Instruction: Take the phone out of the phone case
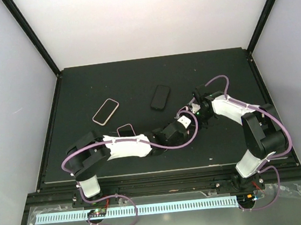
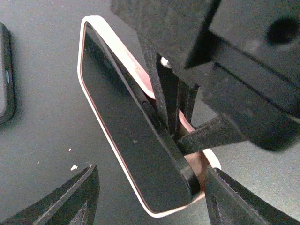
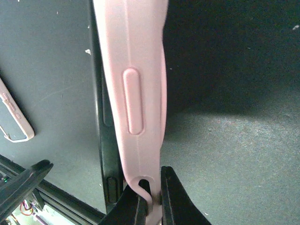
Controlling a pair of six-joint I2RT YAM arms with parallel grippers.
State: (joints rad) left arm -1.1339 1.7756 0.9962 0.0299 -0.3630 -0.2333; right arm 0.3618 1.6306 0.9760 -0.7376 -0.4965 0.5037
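Left wrist view, closest in: my left gripper [image 2: 151, 174] stands wide, one finger [image 2: 75, 199] to either side of the lower end of the pink case [image 2: 133, 63], and I cannot tell whether either finger touches it. The phone [image 2: 126, 136] sits inside that case, its dark glass turned toward this camera. Case and phone together are tilted up off the table [image 2: 42, 140].

At the far side of the pink case my right gripper [image 3: 143, 199] is pinched tight on the thin lip of the case wall, one fingertip [image 3: 173, 197] on each side. From that wrist camera the pink wall with its long raised button runs straight up from my grip. The phone's black edge shows just beside the wall, on the left.

Top view, moving outward from the pink case: a second case [image 1: 125, 129] lies to its left, partly under my left arm. Beyond the pink case a black phone [image 1: 160, 96] lies flat on the table. Farther left of that, well apart from the pink case, an empty case [image 1: 105, 111] lies flat with the dark table showing through its frame.
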